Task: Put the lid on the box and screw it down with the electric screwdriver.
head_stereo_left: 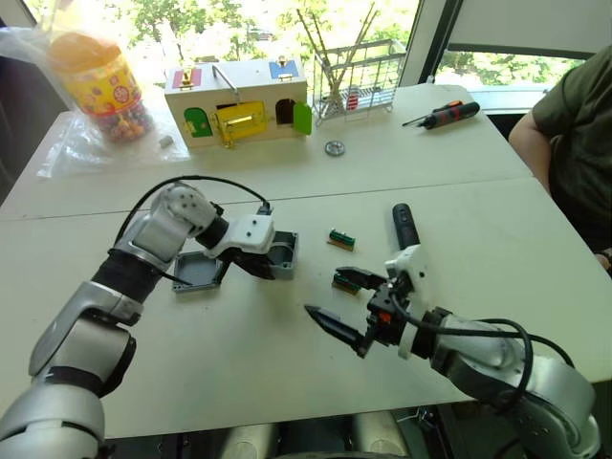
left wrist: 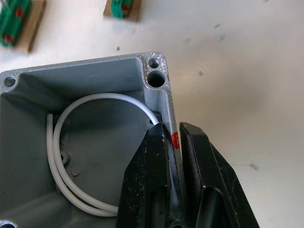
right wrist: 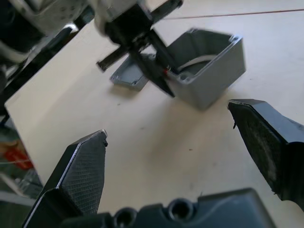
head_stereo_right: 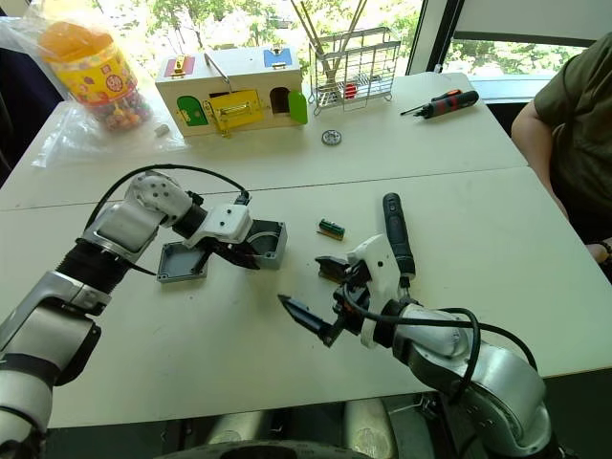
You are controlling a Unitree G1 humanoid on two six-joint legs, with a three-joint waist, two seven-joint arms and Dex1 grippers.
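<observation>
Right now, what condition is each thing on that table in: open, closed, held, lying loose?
box: open, a white wire coiled inside, one wall pinched.
lid: off, lying beside the box.
electric screwdriver: lying untouched on the table.
left gripper: shut on the box wall.
right gripper: open, empty.
wooden box: green door open.
hand screwdriver: lying loose.
</observation>
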